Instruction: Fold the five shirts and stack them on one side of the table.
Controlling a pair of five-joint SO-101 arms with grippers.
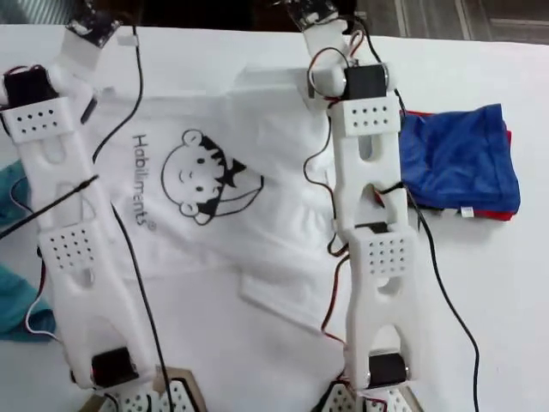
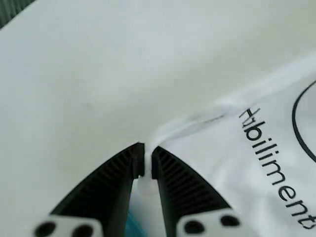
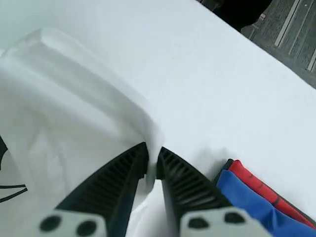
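Note:
A white shirt with a cartoon face print lies spread across the table between the two arms. My left gripper is shut on the white shirt at an edge near the printed lettering, at the table's far left. My right gripper is shut on a raised fold of the white shirt at the far middle of the table. A folded stack with a blue shirt on top and a red shirt under it sits to the right; the blue shirt and red shirt appear beside my right gripper.
A teal shirt lies at the table's left edge beside the left arm. Black cables trail over the white shirt. The white table has free room at the right front. The floor lies beyond the far edge.

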